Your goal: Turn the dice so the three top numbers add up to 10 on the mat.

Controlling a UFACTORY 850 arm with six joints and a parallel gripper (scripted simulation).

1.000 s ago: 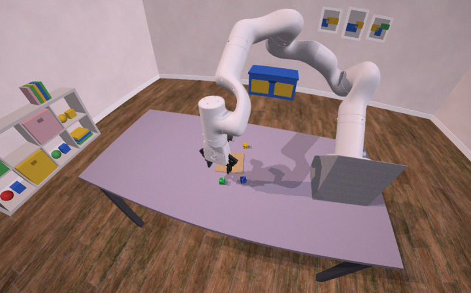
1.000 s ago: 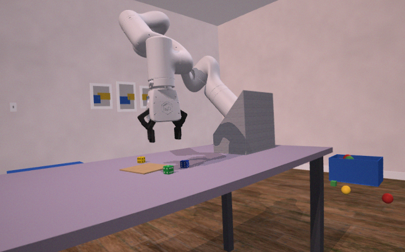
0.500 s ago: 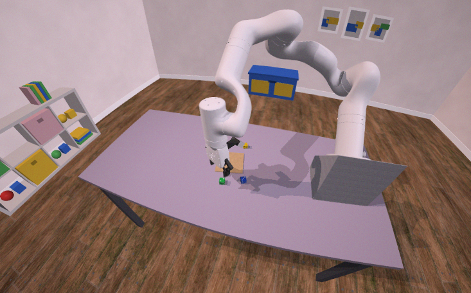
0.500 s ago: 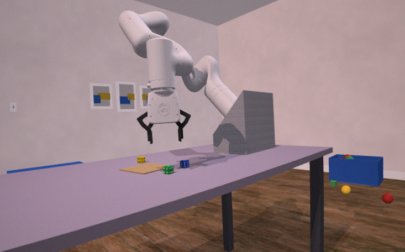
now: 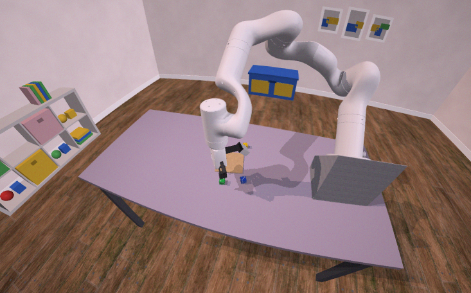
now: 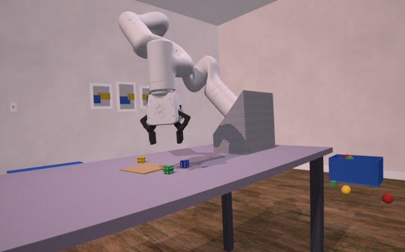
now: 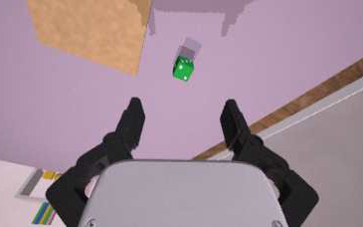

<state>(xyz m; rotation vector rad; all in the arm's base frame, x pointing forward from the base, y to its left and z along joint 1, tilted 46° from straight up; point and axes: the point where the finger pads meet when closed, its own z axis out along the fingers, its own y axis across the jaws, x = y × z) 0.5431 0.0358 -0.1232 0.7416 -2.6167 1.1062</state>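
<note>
A tan mat [image 6: 143, 168] lies flat on the purple table; it also shows in the top view [image 5: 234, 162] and in the wrist view [image 7: 94, 31]. A green die [image 6: 168, 169] lies on the table just off the mat's corner; it also shows in the wrist view [image 7: 183, 69] and in the top view [image 5: 222, 180]. A blue die [image 6: 184, 163] [image 5: 243, 179] lies on the table to the right of the mat. A yellow die [image 6: 141, 159] [image 5: 245, 145] lies on the table behind the mat. My gripper [image 6: 165, 137] [image 7: 183, 108] is open and empty, high above the green die.
A large grey block [image 6: 244, 123] stands on the table at the arm's base. A blue bin [image 6: 354, 168] and loose balls are on the floor to the right. A shelf [image 5: 26, 141] stands left of the table.
</note>
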